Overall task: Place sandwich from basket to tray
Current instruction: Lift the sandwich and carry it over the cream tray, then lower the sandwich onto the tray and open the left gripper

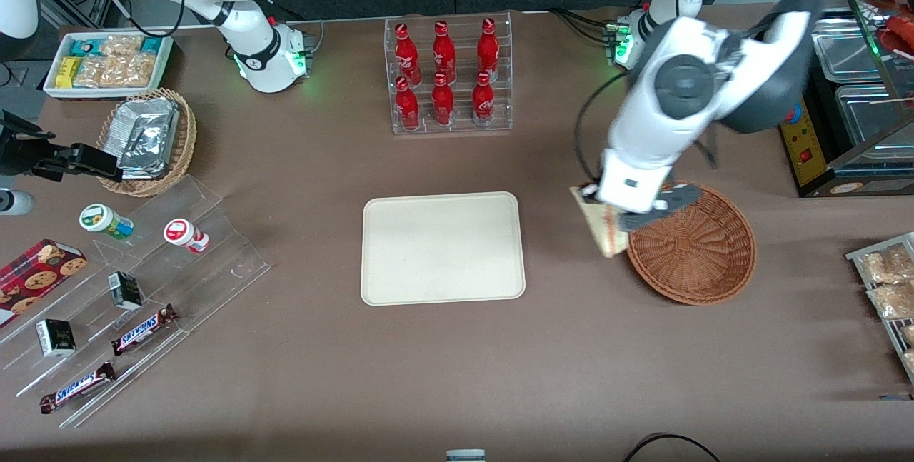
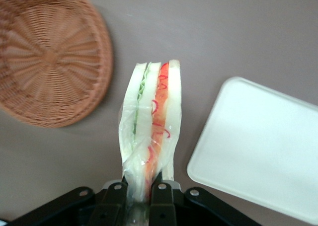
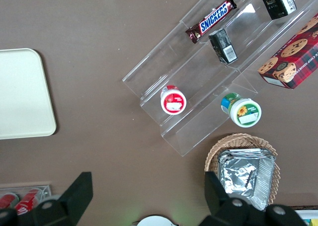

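Note:
My gripper (image 1: 620, 211) (image 2: 139, 192) is shut on the sandwich (image 2: 151, 121), a plastic-wrapped wedge of white bread with red and green filling, held by one end in the air. In the front view the sandwich (image 1: 598, 225) hangs over the table just beside the rim of the reddish-brown wicker basket (image 1: 694, 244) (image 2: 47, 54), on the side toward the tray. Nothing lies in the basket. The cream tray (image 1: 443, 248) (image 2: 261, 149) lies flat at the middle of the table, apart from the sandwich.
A clear rack of red cola bottles (image 1: 448, 75) stands farther from the front camera than the tray. A tan basket with foil packs (image 1: 146, 141), a clear stepped stand with snacks (image 1: 136, 305) and a white snack box (image 1: 107, 62) sit toward the parked arm's end. Packets (image 1: 889, 283) lie at the working arm's end.

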